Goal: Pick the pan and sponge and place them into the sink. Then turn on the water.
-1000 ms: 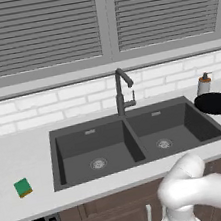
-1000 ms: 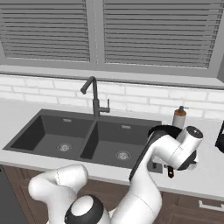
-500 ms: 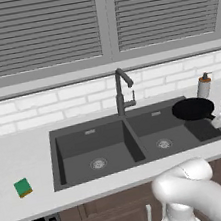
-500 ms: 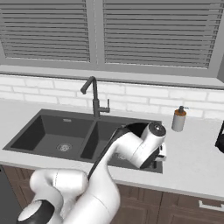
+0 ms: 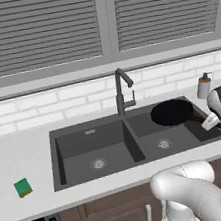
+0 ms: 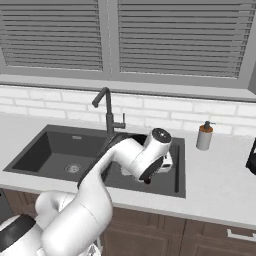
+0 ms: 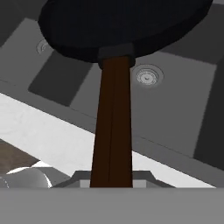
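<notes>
Behind the gripper [image 5: 208,122] — a white brick backsplash [image 5: 46,106] under grey slatted blinds [image 6: 150,35]; below it, white counter [image 5: 18,157] — brown cabinets [image 6: 200,235].

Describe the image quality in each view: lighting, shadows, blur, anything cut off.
Left base view: flat, even rendered light, sharp; the pan is held above the right basin of the sink, and the sponge casts almost no shadow. Right base view: equally sharp, the arm blocks much of the right basin. Hand view: soft and pixelated up close; the pan's rim is cropped at the top.
</notes>
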